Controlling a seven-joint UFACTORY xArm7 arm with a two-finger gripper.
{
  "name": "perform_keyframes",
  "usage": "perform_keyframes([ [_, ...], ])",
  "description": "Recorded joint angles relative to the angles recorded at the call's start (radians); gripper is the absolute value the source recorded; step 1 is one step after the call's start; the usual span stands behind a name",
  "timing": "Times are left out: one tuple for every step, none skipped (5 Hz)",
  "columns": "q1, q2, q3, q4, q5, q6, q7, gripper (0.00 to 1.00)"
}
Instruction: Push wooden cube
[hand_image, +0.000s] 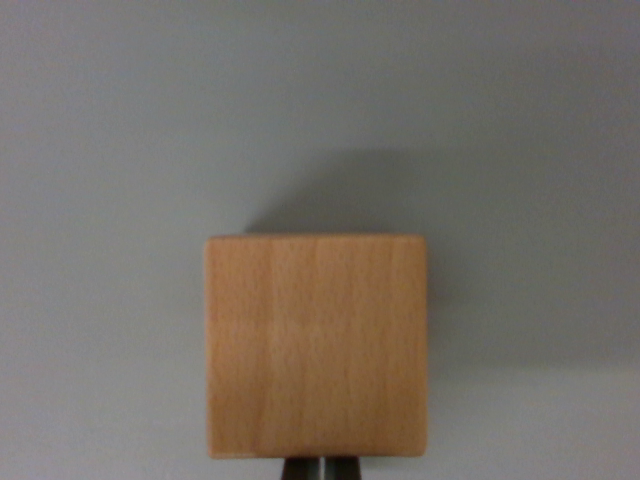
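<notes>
Item: wooden cube (316, 345), pale beech colour, grain running top to bottom in the wrist view. It sits flat on a plain grey worktop (110, 150), square to the camera, filling the lower middle of the picture. A soft shadow falls on the worktop beyond the cube's far edge and toward the wrist view's right.

Item: claw (320, 469). Only two dark finger tips show, at the bottom edge directly below the cube's near face. They stand close together with a thin bright slit between them, so the claw looks nearly closed and holds nothing.

Relation: the cube lies straight ahead of the claw, centred on it, with its near face at or just beside the tips; actual contact cannot be told. No long axis to favour. A straight forward push looks suitable.

Worktop beyond the cube: bare.
</notes>
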Motion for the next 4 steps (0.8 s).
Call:
perform_keyframes([
  [0.0, 0.0, 0.0, 0.0, 0.0, 0.0, 0.0, 1.0],
  [0.0011, 0.029, 0.002, 0.047, 0.0003, 0.017, 0.003, 1.0],
  [0.0011, 0.029, 0.002, 0.047, 0.0003, 0.017, 0.003, 1.0],
  [0.0022, 0.057, 0.003, 0.092, 0.0007, 0.034, 0.006, 1.0],
])
